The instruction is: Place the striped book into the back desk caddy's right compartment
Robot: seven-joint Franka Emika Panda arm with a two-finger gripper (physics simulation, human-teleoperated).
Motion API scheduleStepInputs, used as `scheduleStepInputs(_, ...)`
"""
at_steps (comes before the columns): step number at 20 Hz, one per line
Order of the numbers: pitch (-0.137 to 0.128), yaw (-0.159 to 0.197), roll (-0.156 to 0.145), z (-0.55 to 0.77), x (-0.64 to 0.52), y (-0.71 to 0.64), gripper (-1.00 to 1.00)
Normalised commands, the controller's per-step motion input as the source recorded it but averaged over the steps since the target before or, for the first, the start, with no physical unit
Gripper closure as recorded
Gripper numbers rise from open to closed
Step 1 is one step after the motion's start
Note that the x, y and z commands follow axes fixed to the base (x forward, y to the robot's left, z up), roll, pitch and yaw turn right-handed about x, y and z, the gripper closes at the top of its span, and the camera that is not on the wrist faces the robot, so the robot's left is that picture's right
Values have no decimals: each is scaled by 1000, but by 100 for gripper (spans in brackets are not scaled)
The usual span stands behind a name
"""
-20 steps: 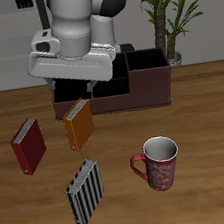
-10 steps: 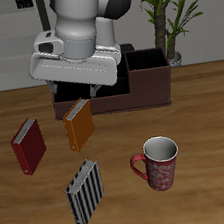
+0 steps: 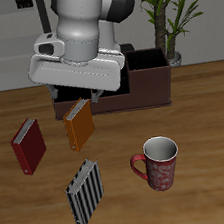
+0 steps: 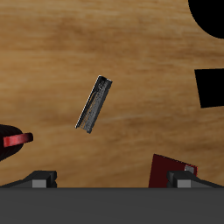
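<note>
The striped book [image 3: 85,191] stands on edge near the table's front edge, black and pale grey; it also shows in the wrist view [image 4: 94,103], apart from my fingers. My gripper [image 3: 82,98] is open and empty, hanging above the orange book [image 3: 78,125], well back from the striped book. Its fingertips are wide apart in the wrist view [image 4: 112,179]. The back desk caddy [image 3: 146,87] is a maroon-brown box behind the gripper, partly hidden by the arm. Its right compartment [image 3: 148,68] is the wide end bay, open to view.
A red book [image 3: 28,146] stands beside the orange one; it also shows in the wrist view [image 4: 171,171]. A red patterned mug [image 3: 160,163] stands near the front, and its edge shows in the wrist view [image 4: 13,138]. A potted plant [image 3: 166,15] stands behind the caddy.
The arm and hand have come slightly forward and down towards the orange book. The books, mug and caddy have not moved. The gripper stays open.
</note>
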Motion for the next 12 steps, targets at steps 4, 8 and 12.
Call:
scheduleStepInputs(4, -47, 12, 35, -95, 297, 48, -100)
scheduleStepInputs(8, 6, -18, 30, -209, 380, -29, -100)
scheduleStepInputs(12, -10, -4, 28, -119, 263, -3, -100)
